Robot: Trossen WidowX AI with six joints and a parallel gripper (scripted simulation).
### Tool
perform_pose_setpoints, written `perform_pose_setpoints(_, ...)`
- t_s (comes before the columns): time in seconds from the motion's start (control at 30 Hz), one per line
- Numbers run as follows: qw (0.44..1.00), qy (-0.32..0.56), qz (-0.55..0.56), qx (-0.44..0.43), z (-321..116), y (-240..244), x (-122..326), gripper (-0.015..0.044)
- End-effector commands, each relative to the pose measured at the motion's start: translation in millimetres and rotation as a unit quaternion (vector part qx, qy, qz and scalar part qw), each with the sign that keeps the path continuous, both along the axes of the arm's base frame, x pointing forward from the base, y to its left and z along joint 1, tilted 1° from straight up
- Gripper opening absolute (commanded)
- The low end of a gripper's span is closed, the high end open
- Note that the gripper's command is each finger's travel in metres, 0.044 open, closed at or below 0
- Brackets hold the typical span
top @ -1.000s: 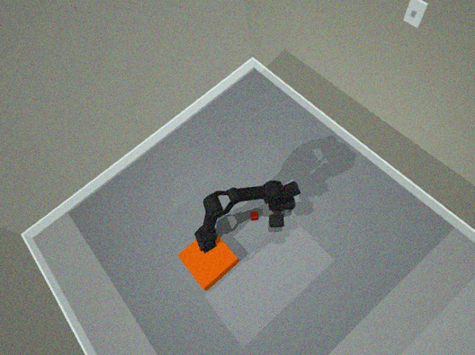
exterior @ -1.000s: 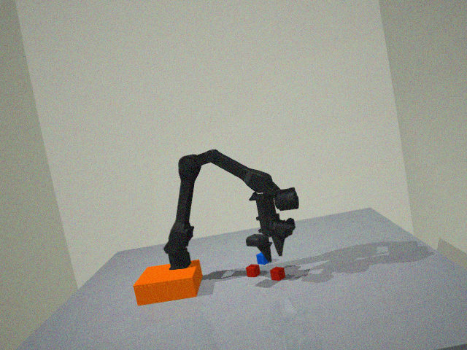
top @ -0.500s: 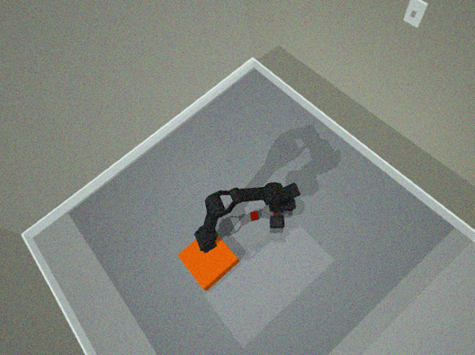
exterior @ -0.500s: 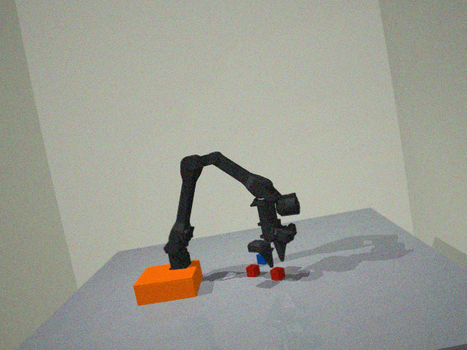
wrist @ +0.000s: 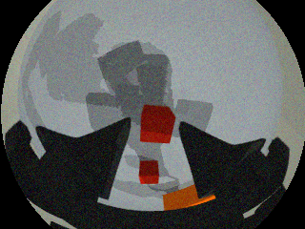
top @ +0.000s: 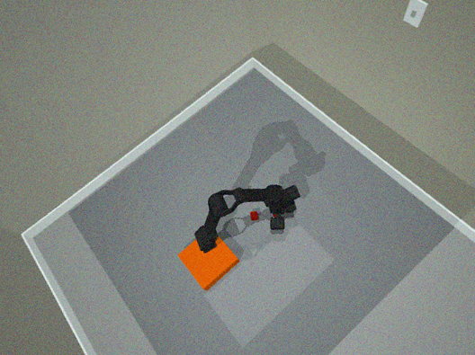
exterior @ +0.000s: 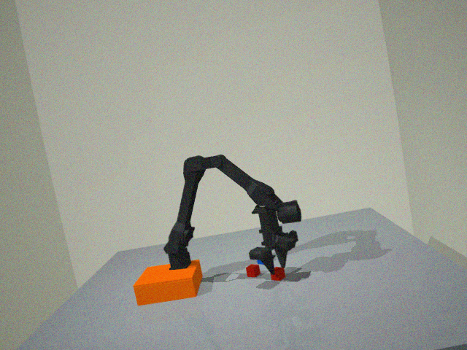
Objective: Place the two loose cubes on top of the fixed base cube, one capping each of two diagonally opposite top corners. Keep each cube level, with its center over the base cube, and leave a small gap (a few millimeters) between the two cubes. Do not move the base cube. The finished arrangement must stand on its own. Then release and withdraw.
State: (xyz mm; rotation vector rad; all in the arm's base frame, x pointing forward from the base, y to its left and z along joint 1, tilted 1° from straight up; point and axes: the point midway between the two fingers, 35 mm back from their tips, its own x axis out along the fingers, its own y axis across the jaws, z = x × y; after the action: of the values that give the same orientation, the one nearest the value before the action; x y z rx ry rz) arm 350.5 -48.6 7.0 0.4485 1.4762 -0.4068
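My gripper (exterior: 278,269) (wrist: 155,123) is open and points down over the farther red cube (exterior: 279,274) (wrist: 156,120). This cube shows between the fingertips with a gap on each side; how low the tips reach beside it is hard to tell. It rests on the table and is almost fully hidden by the gripper in the top view. The nearer red cube (top: 254,216) (exterior: 252,270) (wrist: 149,172) lies on the table, closer to the arm's mount. Only a small part of the blue cube (exterior: 260,262) shows, behind the gripper; the other views do not show it.
The arm stands on an orange block (top: 210,269) (exterior: 166,289) (wrist: 179,197). The table (top: 150,217) (exterior: 320,308) carries the arm's shadows. In the top view, a pale raised border (top: 143,146) runs around the area, and a small white plate (top: 419,5) is beyond it.
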Motion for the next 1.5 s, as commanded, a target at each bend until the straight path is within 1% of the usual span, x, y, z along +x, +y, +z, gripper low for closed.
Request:
perform_pose_setpoints(0.0,1.000,0.006,-0.003,0.002,-9.0,1.0,-3.0,0.0265)
perform_pose_setpoints(0.03,1.000,0.006,-0.003,0.002,-9.0,1.0,-3.0,0.0265)
perform_pose_setpoints(0.23,1.000,0.006,-0.003,0.002,-9.0,1.0,-3.0,0.0107)
perform_pose_setpoints(0.43,1.000,0.006,-0.003,0.002,-4.5,0.8,-2.4,0.0105)
perform_pose_setpoints(1.47,1.000,0.006,-0.003,0.002,92.9,-0.8,-5.8,0.0105)
